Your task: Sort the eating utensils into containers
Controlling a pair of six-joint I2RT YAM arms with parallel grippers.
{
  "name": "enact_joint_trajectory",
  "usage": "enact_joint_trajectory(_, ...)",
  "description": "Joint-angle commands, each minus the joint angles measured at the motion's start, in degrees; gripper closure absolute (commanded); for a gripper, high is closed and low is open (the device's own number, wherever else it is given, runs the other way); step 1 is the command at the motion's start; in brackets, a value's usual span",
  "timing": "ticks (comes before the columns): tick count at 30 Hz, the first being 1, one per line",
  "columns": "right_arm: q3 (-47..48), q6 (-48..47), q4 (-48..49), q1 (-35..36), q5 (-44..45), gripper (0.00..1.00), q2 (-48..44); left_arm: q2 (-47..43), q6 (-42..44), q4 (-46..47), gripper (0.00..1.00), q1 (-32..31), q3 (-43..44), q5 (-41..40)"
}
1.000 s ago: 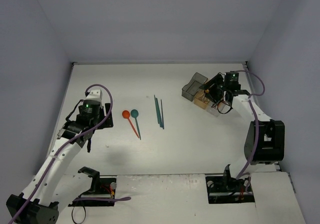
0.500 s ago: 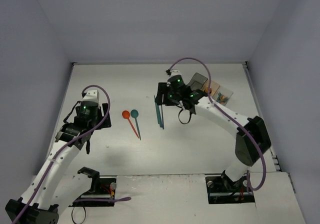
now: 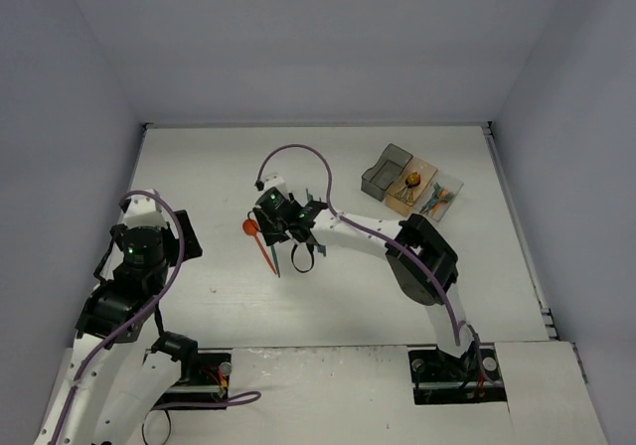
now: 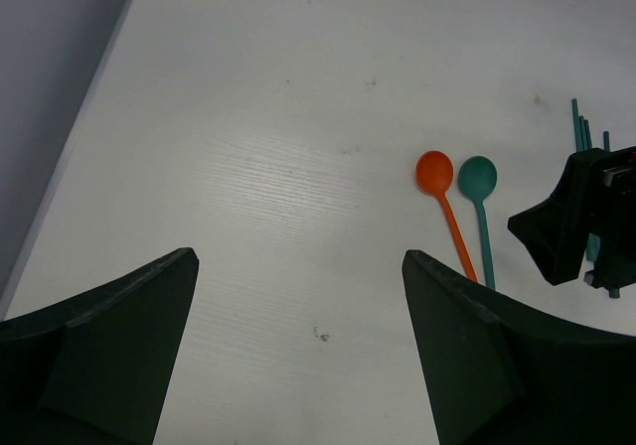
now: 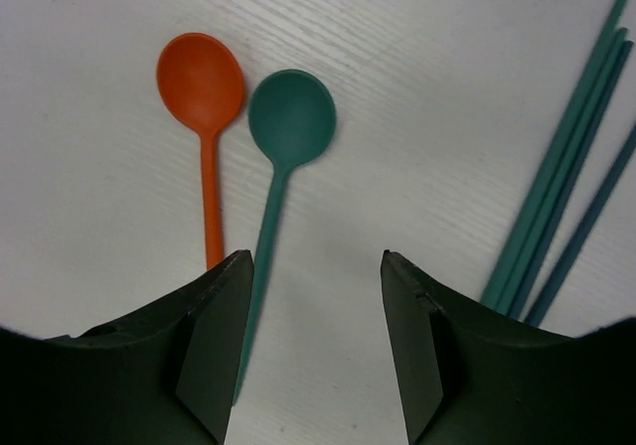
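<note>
An orange spoon (image 5: pixel 201 77) and a teal spoon (image 5: pixel 291 115) lie side by side on the white table, bowls away from me. My right gripper (image 5: pixel 316 256) is open and empty just above their handles; the teal handle runs beside its left fingertip. Several thin teal utensils (image 5: pixel 561 197) lie to the right of it. From above, the right gripper (image 3: pixel 288 228) hides most of the teal spoon; the orange spoon (image 3: pixel 251 228) shows. My left gripper (image 4: pixel 298 256) is open and empty over bare table, left of the spoons (image 4: pixel 435 172).
Three bins stand in a row at the back right: dark grey (image 3: pixel 388 169), orange-tan (image 3: pixel 410 187) and clear (image 3: pixel 439 199), the last two with utensils inside. The left wall runs close to the left arm (image 3: pixel 134 251).
</note>
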Motion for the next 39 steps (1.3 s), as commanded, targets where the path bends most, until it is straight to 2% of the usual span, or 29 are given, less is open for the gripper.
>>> enact_joint_trajectory(1, 6.05, -0.79, 1.57, 1.62, 3.48, 0.49, 4.32, -0.11, -0.55, 0.66, 0.16, 0.29, 0.14, -3.01)
enact_joint_trajectory(7, 8.53, 0.37, 1.66, 1.76, 4.27, 0.52, 8.76, 1.97, -1.19, 1.28, 0.13, 0.29, 0.07, -3.82)
enact_joint_trajectory(10, 8.63, 0.79, 1.74, 1.94, 3.88, 0.57, 9.68, 2.31, -1.19, 1.24, 0.13, 0.17, -0.14, -3.47)
enact_joint_trajectory(14, 7.10, 1.97, 1.77, 1.88, 4.95, 0.69, 9.59, 2.34, -1.19, 1.22, 0.13, 0.12, -0.19, -3.86)
enact_joint_trajectory(18, 4.14, 3.09, 1.74, 1.85, 7.25, 0.94, 8.33, 2.66, -0.98, 1.61, 0.13, -0.03, -0.13, -3.71)
enact_joint_trajectory(20, 2.75, 2.93, 1.74, 1.62, 8.94, 1.00, 7.46, 2.66, -0.77, 1.88, 0.12, 0.03, -0.19, -3.50)
enact_joint_trajectory(26, -0.62, 1.27, 1.82, -2.32, 10.18, 1.00, 0.40, 2.65, -0.18, 2.13, 0.08, -0.22, -0.44, -3.41)
enact_joint_trajectory(30, -2.81, 0.19, 1.74, -6.33, 10.52, 1.00, -9.07, 2.84, 0.08, 2.20, 0.04, -0.32, -0.71, -3.39)
enact_joint_trajectory(39, -10.02, 1.32, 1.57, -25.04, 8.86, 1.00, -20.96, 4.48, 0.30, 2.26, 0.03, -0.32, -0.46, -2.34)
